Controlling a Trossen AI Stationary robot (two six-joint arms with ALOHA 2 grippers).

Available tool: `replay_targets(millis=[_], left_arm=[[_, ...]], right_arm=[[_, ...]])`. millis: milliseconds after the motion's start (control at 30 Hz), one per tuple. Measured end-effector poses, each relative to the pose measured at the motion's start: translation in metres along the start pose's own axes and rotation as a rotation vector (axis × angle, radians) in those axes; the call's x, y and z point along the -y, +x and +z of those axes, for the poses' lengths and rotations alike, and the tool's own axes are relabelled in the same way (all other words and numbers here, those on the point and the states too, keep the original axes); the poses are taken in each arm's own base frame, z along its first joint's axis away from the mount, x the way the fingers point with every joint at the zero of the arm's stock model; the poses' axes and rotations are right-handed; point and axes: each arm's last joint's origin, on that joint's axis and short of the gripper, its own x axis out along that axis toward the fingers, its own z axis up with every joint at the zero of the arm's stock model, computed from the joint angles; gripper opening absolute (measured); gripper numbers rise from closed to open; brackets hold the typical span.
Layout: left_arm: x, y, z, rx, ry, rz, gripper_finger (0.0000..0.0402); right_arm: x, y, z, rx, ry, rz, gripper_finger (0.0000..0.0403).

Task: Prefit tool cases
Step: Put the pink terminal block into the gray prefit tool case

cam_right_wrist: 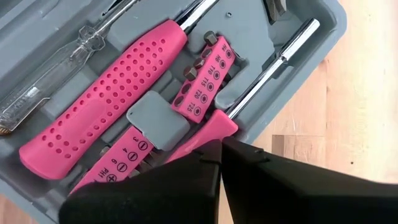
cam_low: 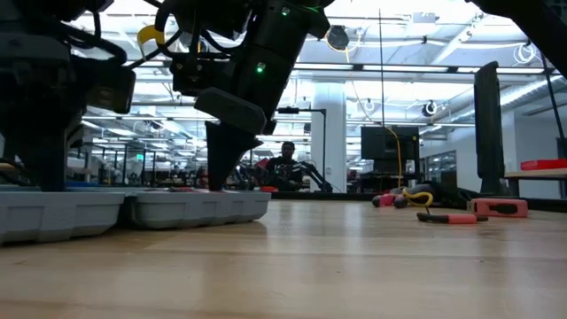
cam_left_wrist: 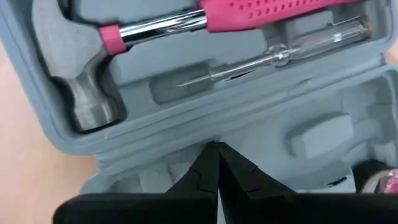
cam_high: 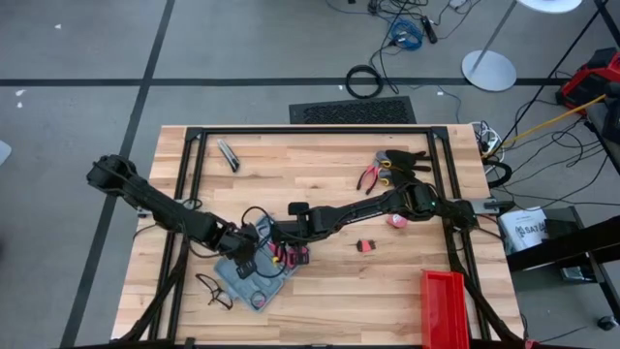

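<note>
The tool case (cam_high: 247, 276) lies open and flat on the wooden tabletop (cam_high: 339, 194), well apart from the red bin (cam_high: 446, 308) at the tabletop's corner. Both arms meet over the case: the left gripper (cam_left_wrist: 217, 163) hangs just above its grey moulded tray with fingers clenched on nothing, and the right gripper (cam_right_wrist: 219, 149) sits over the pink-handled hammer (cam_right_wrist: 102, 109) and bit holder (cam_right_wrist: 205, 78), its fingers also pressed together and empty. The case looks like stiff, light, rather smooth plastic, likely to slide on the wood if pushed sideways; its raised rim or an outer wall seems the firmest place to take hold. The seated tools look snug, so pressing straight down should suit better than pinching.
</note>
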Motion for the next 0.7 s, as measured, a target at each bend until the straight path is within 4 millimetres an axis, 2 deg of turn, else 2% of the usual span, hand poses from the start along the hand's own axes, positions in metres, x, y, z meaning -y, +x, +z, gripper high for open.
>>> replay_targets(millis=[233,700], left_arm=[[0.001,0.011,0.001,0.016,0.022,0.055,0.0001],[0.0,0.014,0.003,0.084,0.025,0.087,0.0001]], right_arm=[[0.0,0.0,0.0,0.005,-0.012,-0.006,0.0],[-0.004,0.0,0.004,0.045,-0.015,0.043,0.0]])
